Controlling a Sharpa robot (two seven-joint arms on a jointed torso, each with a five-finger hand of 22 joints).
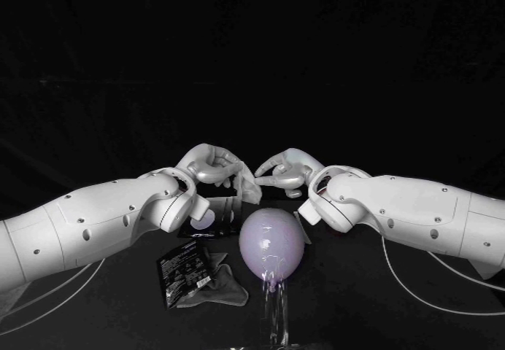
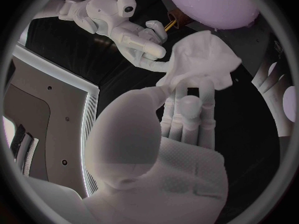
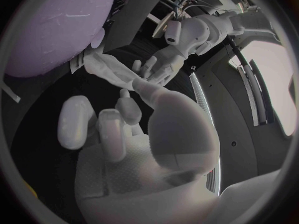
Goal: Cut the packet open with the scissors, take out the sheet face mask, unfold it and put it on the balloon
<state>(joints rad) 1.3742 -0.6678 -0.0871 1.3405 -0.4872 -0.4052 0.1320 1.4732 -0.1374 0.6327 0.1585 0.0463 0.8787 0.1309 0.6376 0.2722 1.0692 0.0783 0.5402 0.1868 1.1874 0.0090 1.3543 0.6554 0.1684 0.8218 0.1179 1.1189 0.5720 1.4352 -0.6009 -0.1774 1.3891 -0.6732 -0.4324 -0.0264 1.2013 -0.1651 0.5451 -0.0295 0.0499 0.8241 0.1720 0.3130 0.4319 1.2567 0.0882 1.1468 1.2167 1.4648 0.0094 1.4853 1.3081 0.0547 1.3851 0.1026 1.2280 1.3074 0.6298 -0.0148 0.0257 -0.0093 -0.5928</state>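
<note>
Nearest, the lilac oval balloon (image 1: 271,244) is standing; behind it, the left robot hand (image 1: 211,166) is gripping the white sheet face mask (image 1: 248,188), the right robot hand (image 1: 282,172) touching its corner, grip unclear. Probably limp, tearable: pinch edges.

The head view looks down from above and behind onto the black table (image 1: 410,299), far enough back to take in both arms. Each wrist view sits close behind its own hand, the left hand (image 2: 181,124) or the right hand (image 3: 143,144), and faces along the fingers. All 3 views share the sheet mask (image 2: 202,59) and the balloon (image 1: 271,244). Each wrist view also faces the opposite hand.
</note>
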